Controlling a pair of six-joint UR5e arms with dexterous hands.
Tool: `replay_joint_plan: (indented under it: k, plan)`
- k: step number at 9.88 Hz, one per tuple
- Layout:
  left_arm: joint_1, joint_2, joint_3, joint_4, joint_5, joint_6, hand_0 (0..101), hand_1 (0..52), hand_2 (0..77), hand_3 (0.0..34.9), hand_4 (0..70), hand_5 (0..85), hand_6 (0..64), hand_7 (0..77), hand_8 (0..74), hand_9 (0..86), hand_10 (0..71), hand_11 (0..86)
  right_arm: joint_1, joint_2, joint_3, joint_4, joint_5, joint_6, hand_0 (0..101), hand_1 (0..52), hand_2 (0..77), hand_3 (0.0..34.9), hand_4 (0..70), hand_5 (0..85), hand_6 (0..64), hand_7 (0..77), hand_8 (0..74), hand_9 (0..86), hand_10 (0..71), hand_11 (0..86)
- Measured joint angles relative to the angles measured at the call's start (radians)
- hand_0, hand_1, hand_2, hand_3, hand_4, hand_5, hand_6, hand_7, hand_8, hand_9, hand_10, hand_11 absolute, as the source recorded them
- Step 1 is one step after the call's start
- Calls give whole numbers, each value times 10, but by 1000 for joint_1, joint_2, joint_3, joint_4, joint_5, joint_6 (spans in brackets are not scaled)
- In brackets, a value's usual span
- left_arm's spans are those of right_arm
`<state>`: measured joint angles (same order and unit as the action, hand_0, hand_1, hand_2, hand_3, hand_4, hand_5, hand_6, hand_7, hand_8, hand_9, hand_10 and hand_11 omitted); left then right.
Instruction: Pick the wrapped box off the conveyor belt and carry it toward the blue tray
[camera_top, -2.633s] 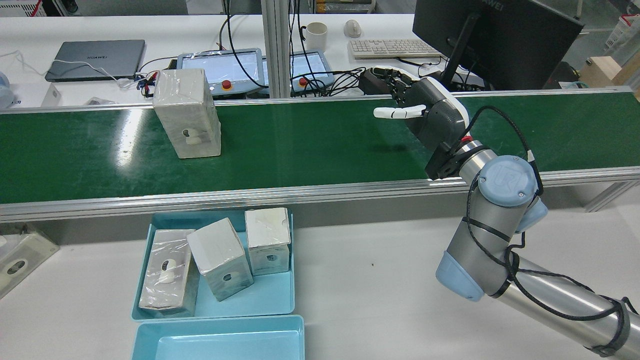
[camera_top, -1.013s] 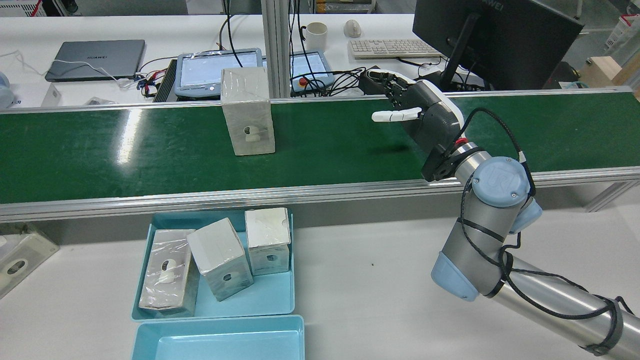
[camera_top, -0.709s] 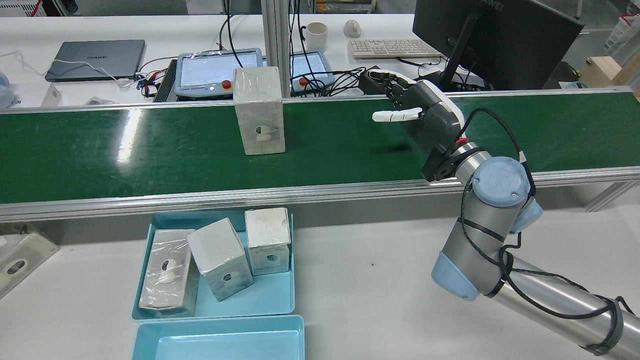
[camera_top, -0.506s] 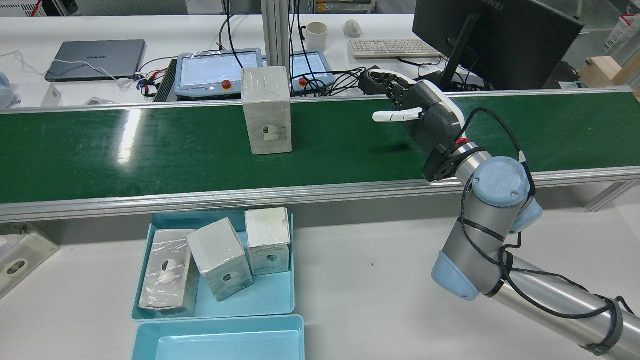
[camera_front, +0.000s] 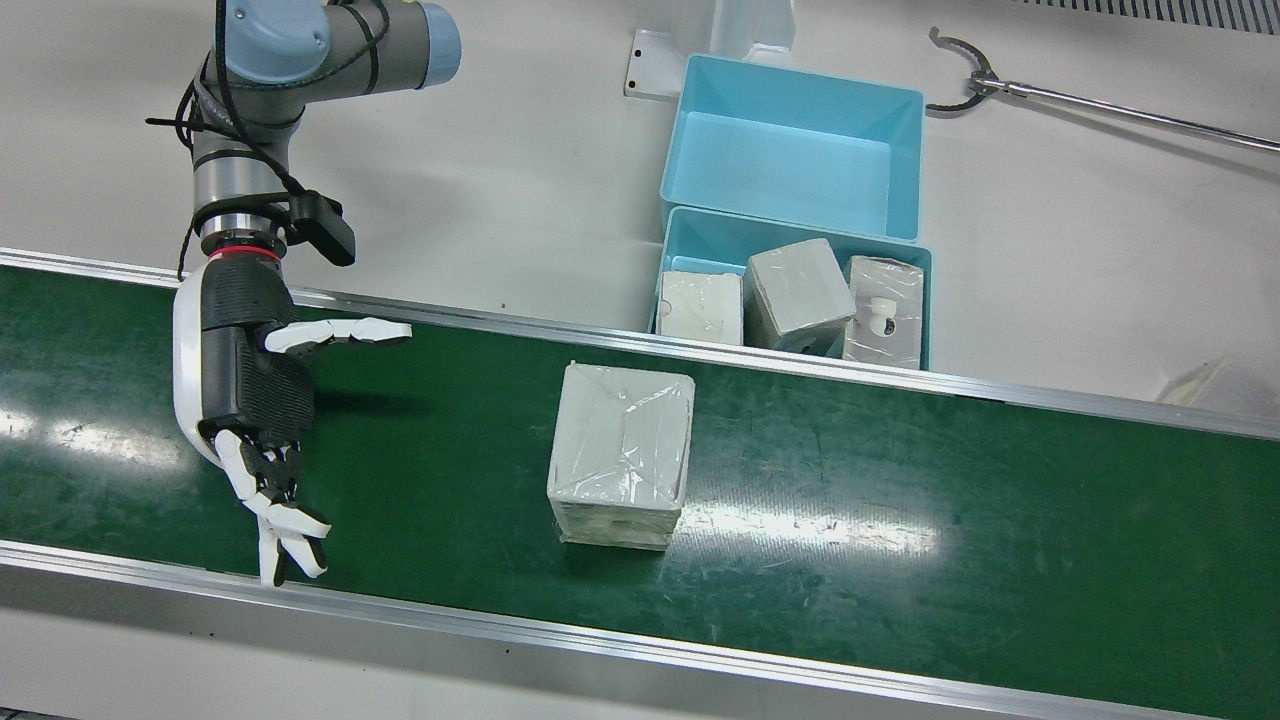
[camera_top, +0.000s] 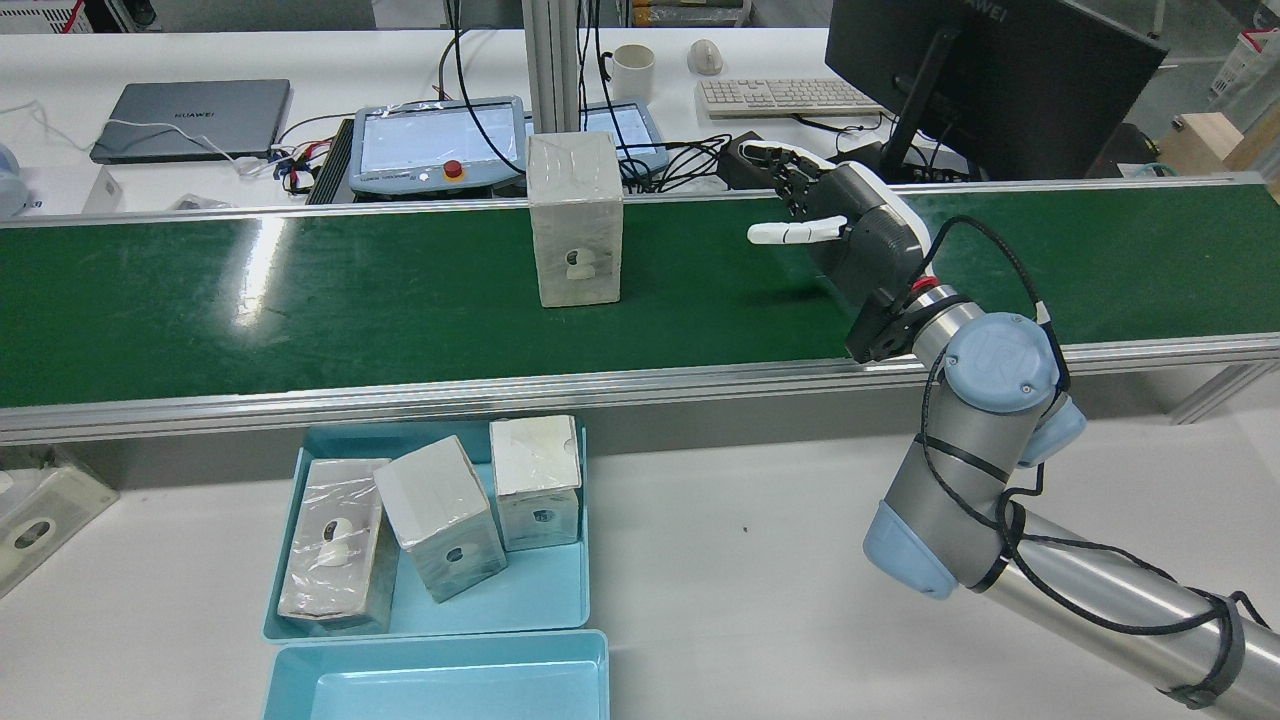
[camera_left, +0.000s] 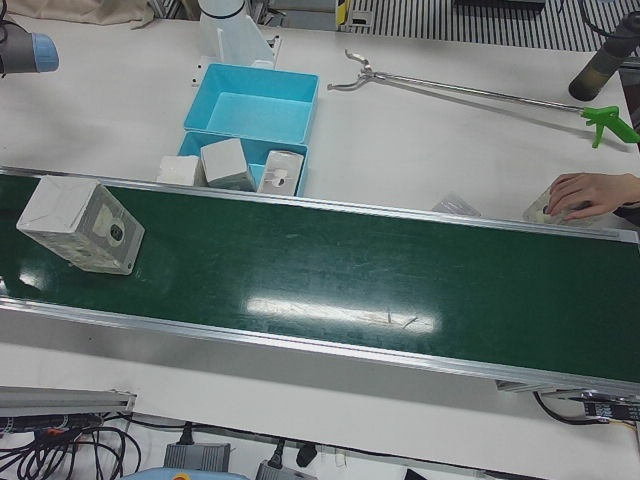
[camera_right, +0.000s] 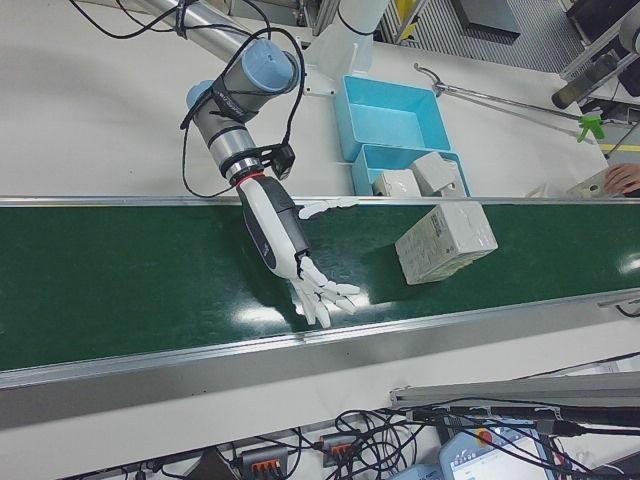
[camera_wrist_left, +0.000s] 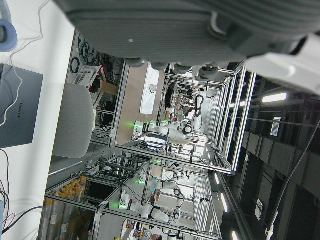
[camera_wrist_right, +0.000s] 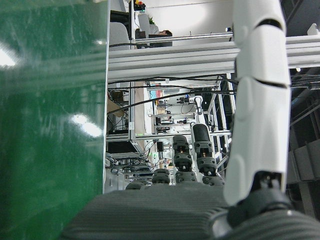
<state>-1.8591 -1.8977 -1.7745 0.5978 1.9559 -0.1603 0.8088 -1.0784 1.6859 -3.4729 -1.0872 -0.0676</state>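
The fingers (camera_front: 345, 331) of the right hand (camera_front: 245, 385) are spread and empty over the conveyor belt (camera_front: 900, 500), toward which the wrapped box (camera_front: 622, 453) has been carried nearer, so a grasp seems imminent

Clear, crinkled film is covering the wrapped box (camera_front: 621, 455) and catching glare. The green belt (camera_front: 900, 500) is looking smooth and glossy, throwing back lamp glare, between brushed metal rails (camera_front: 600, 632). The blue tray (camera_front: 790, 100) is showing smooth, matt plastic. The right hand (camera_front: 250, 400) is wearing ribbed dark rubber and glossy white plastic.
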Motion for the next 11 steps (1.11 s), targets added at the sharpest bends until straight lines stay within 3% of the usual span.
replay_joint_plan:
  k: [11]
  plan:
    - [0, 0, 0, 0, 0, 0, 0, 0, 5, 0, 0, 11, 5, 5, 5, 5, 5, 5, -5, 7, -10, 2, -2, 5, 479, 153, 114, 0, 115, 218, 71, 55, 16, 38, 0, 11]
